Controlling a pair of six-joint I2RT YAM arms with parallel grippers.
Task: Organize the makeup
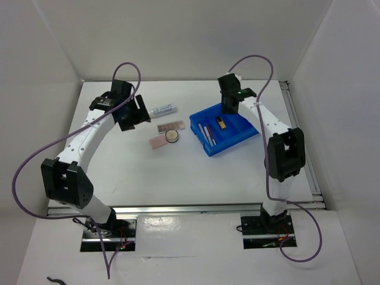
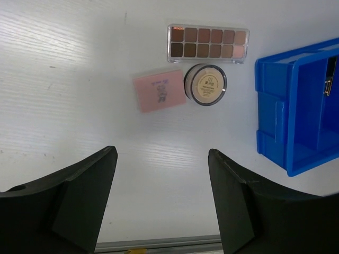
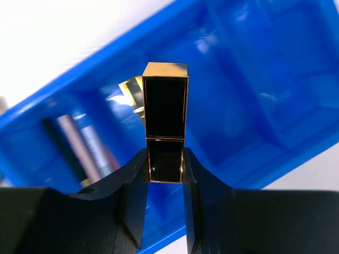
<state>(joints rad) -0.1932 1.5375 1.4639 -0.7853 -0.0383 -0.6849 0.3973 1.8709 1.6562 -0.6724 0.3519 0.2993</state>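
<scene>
Jutting past the right hand (image 3: 166, 165), black-gold case (image 3: 165, 106) sits clamped.

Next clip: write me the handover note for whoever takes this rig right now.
Left tool open, empty, above the table, short of the pink pad.
Right tool shut on a black-gold case over the bin.
Done: sticks lie in the bin.
Left: palette, compact, pink pad and clear tube, all on the table, and placing the case.
</scene>
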